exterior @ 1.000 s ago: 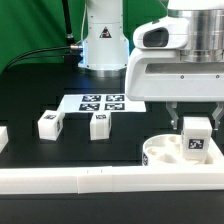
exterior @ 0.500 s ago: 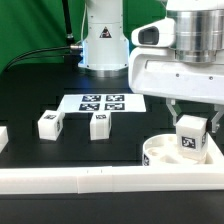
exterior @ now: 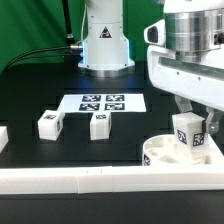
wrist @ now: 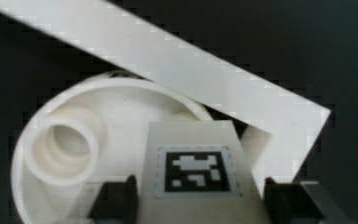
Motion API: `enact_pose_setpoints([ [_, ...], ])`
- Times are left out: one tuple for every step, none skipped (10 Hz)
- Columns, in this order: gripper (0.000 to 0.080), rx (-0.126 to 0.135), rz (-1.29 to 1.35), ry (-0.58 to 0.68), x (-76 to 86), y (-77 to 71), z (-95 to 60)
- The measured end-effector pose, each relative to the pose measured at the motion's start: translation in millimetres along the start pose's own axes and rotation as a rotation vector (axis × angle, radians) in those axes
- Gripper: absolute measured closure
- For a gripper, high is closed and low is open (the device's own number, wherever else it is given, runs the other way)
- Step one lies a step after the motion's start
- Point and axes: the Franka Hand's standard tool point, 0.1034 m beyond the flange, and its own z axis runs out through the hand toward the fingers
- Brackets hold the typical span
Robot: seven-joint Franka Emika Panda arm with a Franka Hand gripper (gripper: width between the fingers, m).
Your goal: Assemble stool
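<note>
My gripper (exterior: 187,112) is shut on a white stool leg (exterior: 187,131) with a black-and-white tag, held upright in a hole of the round white seat disc (exterior: 160,157) at the exterior view's lower right. In the wrist view the leg (wrist: 197,165) sits between my two dark fingers (wrist: 112,198), in the seat disc (wrist: 69,140) beside a round recess. Two more tagged legs, one (exterior: 49,124) and another (exterior: 98,125), lie on the black table to the exterior view's left.
The marker board (exterior: 103,102) lies flat behind the loose legs. A long white border rail (exterior: 70,180) runs along the front edge and also shows in the wrist view (wrist: 211,70). The robot base (exterior: 103,35) stands at the back.
The arm has turned at the wrist and the held leg has shifted slightly, now tilted a little in the seat disc. The two loose legs have not moved.
</note>
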Motion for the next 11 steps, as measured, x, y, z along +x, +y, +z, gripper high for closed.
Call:
enact_pose_setpoints([
  [0.0462,0.003,0.082,-0.015,0.2,0.2,0.1],
  [0.0462,0.006,0.140,-0.028,0.4,0.1,0.0],
  [0.0462,0.006,0.149,-0.030,-0.4,0.2,0.4],
  [0.0462,0.006,0.141,-0.030,-0.4,0.2,0.5],
  [0.0462,0.006,0.142,-0.031,-0.7,0.3,0.7],
  [0.0377,0.010,0.135,-0.032,-1.5,-1.0,-1.4],
  [0.0206,0.026,0.122,-0.036,-4.1,-3.2,-13.1],
  [0.0206,0.041,0.115,-0.044,-7.6,-2.7,-27.2],
  [0.0162,0.057,0.098,-0.048,-10.1,-3.8,-40.9],
  [0.0162,0.065,0.082,-0.047,-11.1,-6.0,-45.6],
  [0.0151,0.059,0.064,-0.047,-11.0,-4.2,-41.9],
])
